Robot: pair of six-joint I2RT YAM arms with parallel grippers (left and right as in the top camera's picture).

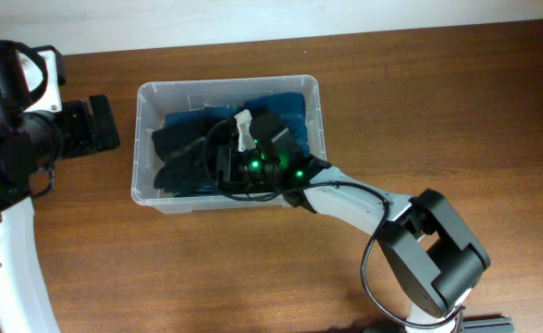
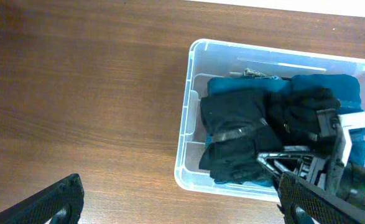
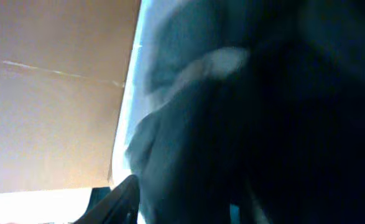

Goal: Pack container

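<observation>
The clear plastic container (image 1: pixel 142 139) stands at the table's back middle and holds folded blue cloth (image 1: pixel 285 106) with black cloth (image 1: pixel 178 153) on top. My right gripper (image 1: pixel 223 162) reaches down inside it. In the right wrist view its jaws (image 3: pixel 188 186) are buried in black cloth (image 3: pixel 281 124) that fills the gap between them; only the left finger shows. My left gripper (image 1: pixel 93 125) hangs over the table left of the container. In the left wrist view it (image 2: pixel 185 208) is wide open and empty, near the container's rim (image 2: pixel 185 124).
Bare wooden table (image 1: pixel 252 268) lies all round the container. The right arm's elbow and base (image 1: pixel 433 254) stand at the front right. A cable and a white tag (image 1: pixel 243 125) sit on the right wrist above the cloth.
</observation>
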